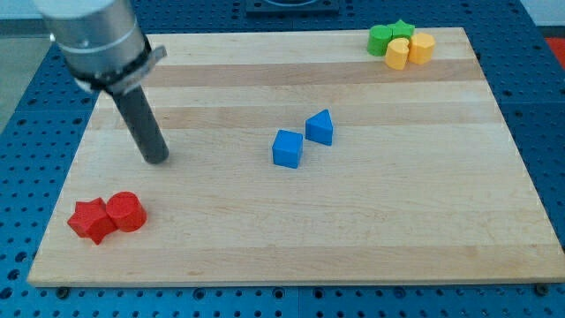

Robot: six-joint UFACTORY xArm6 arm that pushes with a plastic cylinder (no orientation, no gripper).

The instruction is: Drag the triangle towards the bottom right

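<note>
Blocks sat scattered on a pale wooden board (265,238) with visible grain stripes, over a blue perforated base (547,132).

I saw the blue triangle (320,127), a smooth wedge, near the board's middle, just beside the blue cube (287,148) toward the top right of it, a thin gap between them. A red star (91,220) and a red cylinder (125,211) touched near the bottom left corner. At the top right corner, a green star (402,32), a green block (381,39) and two yellow blocks (398,53) (421,47) clustered together. My arm carried no jaws, only a matte dark rod pointing straight down from a grey metal cuff (97,44); my tip (157,159) rested on the left part of the board, well apart from the triangle.
</note>
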